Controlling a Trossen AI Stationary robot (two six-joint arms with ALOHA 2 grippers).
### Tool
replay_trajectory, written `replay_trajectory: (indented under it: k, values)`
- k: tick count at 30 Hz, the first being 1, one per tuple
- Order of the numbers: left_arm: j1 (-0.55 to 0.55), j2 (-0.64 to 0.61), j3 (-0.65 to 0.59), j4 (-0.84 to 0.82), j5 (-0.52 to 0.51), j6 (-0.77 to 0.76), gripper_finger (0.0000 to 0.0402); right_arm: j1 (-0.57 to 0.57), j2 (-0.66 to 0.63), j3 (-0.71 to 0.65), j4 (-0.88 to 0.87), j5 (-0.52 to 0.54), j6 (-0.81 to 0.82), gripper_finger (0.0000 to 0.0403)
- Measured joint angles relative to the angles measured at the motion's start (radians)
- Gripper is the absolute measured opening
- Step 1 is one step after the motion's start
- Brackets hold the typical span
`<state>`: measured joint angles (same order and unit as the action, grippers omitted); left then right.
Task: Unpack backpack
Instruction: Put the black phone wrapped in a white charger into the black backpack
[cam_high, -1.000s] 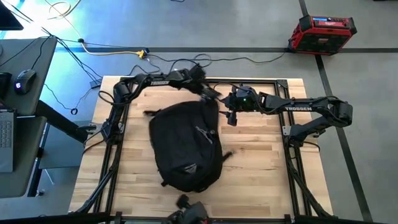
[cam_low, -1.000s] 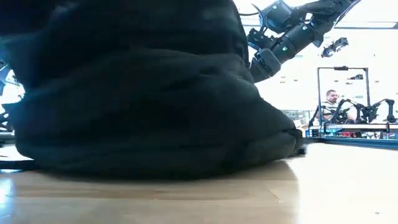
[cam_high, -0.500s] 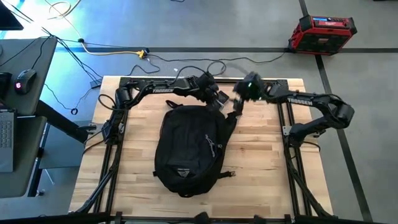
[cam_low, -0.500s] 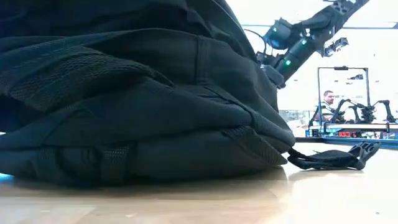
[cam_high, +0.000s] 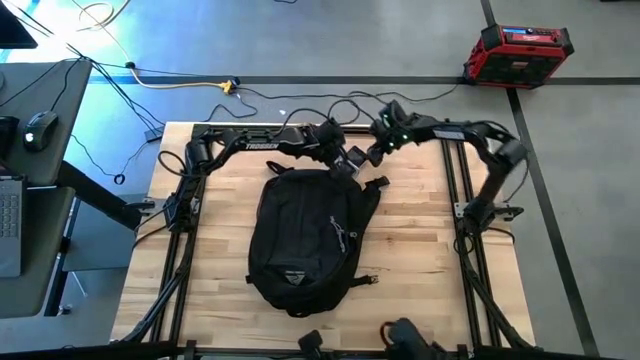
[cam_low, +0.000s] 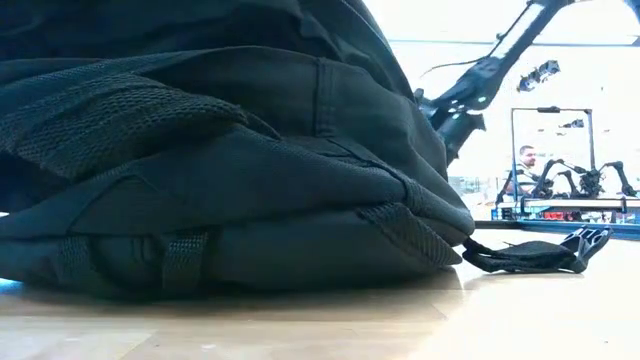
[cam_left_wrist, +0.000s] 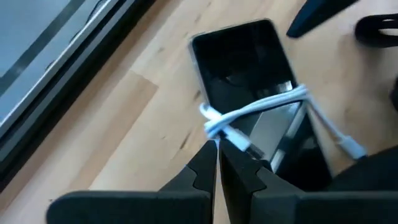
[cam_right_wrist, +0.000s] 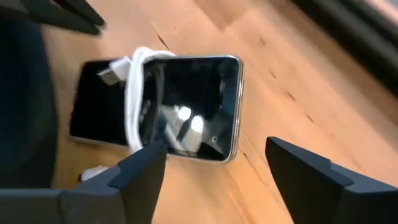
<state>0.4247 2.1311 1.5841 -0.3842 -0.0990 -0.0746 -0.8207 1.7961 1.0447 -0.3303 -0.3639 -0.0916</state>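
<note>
The black backpack (cam_high: 305, 240) lies flat in the middle of the table and fills the low view (cam_low: 220, 160); one strap end (cam_low: 530, 255) trails on the wood. By its far end lies a dark glossy device (cam_right_wrist: 168, 106) wrapped in a white cable (cam_left_wrist: 249, 115). My left gripper (cam_left_wrist: 217, 149) is shut, its tips just short of the cable's knot. My right gripper (cam_right_wrist: 214, 165) is open and slants down over the device's other end, touching nothing. My left gripper's shut fingertips stand right at the white cable's knot (cam_left_wrist: 212, 127) on the device, slanting down from the table's far left. I cannot tell whether they touch the cable. The device lies flat on the wood.
Black frame rails (cam_high: 452, 200) run along the table's sides and far edge. Bare wood (cam_high: 420, 250) lies to the backpack's right. A red case (cam_high: 517, 52) stands on the floor beyond, a desk with a mouse (cam_high: 40, 128) at the left. A person (cam_low: 527, 170) sits far behind.
The backpack has dropped from a raised, blurred pose and settled flat, a little to the right; it has lain still for the last half second. My right gripper has swung toward the far edge and down, to the device. My left gripper has shifted slightly right.
</note>
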Motion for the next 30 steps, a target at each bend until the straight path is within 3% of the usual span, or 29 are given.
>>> replay_trajectory:
  k: [6, 10, 21, 25, 30]
  values:
    - [-0.004, 0.052, -0.001, 0.002, 0.010, -0.001, 0.0000, -0.030, 0.140, 0.134, -0.177, -0.060, -0.021, 0.0308]
    - [-0.015, 0.049, 0.000, 0.005, -0.034, 0.024, 0.0000, -0.050, 0.166, 0.142, -0.165, -0.171, -0.020, 0.0316]
    - [-0.016, 0.049, 0.000, -0.001, -0.042, 0.025, 0.0000, -0.021, 0.169, 0.140, -0.054, -0.170, 0.113, 0.0316]
    - [-0.016, 0.049, 0.000, 0.000, -0.042, 0.025, 0.0000, 0.001, 0.173, 0.140, -0.034, -0.172, 0.116, 0.0302]
    - [-0.018, 0.049, 0.000, 0.000, -0.046, 0.024, 0.0000, 0.007, 0.183, 0.139, -0.030, -0.180, 0.119, 0.0250]
